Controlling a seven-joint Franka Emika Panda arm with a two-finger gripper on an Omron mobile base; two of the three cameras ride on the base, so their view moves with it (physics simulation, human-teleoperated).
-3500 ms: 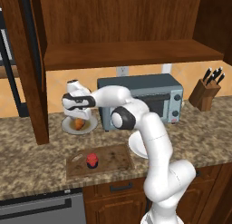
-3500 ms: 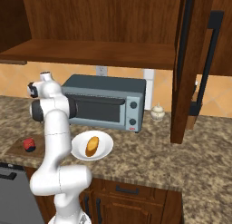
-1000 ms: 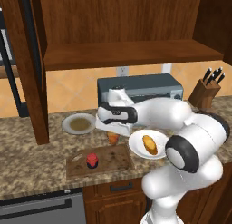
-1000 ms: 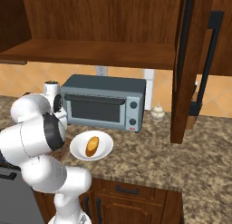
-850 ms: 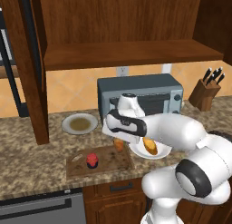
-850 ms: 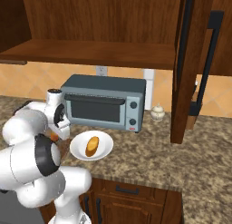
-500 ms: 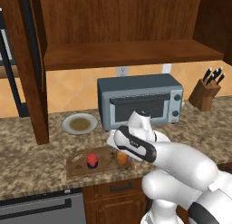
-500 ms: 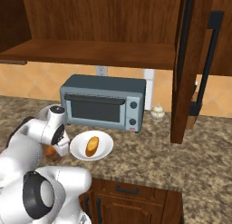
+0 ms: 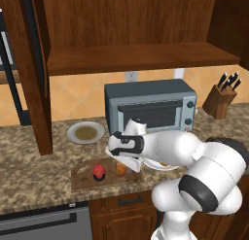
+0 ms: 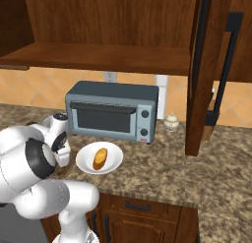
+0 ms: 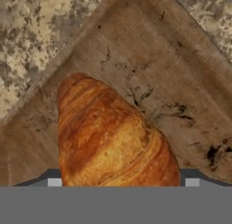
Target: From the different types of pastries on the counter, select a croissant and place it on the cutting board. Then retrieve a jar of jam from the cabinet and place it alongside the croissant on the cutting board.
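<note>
The orange-brown croissant (image 11: 108, 137) sits between my gripper's (image 11: 122, 180) two tips, low over the stained wooden cutting board (image 11: 176, 82). In the left base view my gripper (image 9: 121, 162) points down at the board's (image 9: 81, 180) right end, shut on the croissant (image 9: 121, 169). The small red jar of jam (image 9: 99, 172) stands on the board just left of it. Of the pastries, the longer golden one (image 10: 100, 158) lies on a white plate (image 10: 114, 151) on the granite counter (image 10: 162, 173). The dark wooden cabinet shelf (image 9: 141, 57) hangs above.
A grey toaster oven (image 9: 151, 110) stands behind the board. An empty white plate (image 9: 85, 132) lies to the left of it, and a knife block (image 9: 221, 95) stands at the far right. An open cabinet door (image 10: 206, 75) hangs down near a small white pot (image 10: 171, 121).
My arm has swung from the left plate rightward with the croissant, then folded down to the cutting board's right end. The jar has stayed on the board.
</note>
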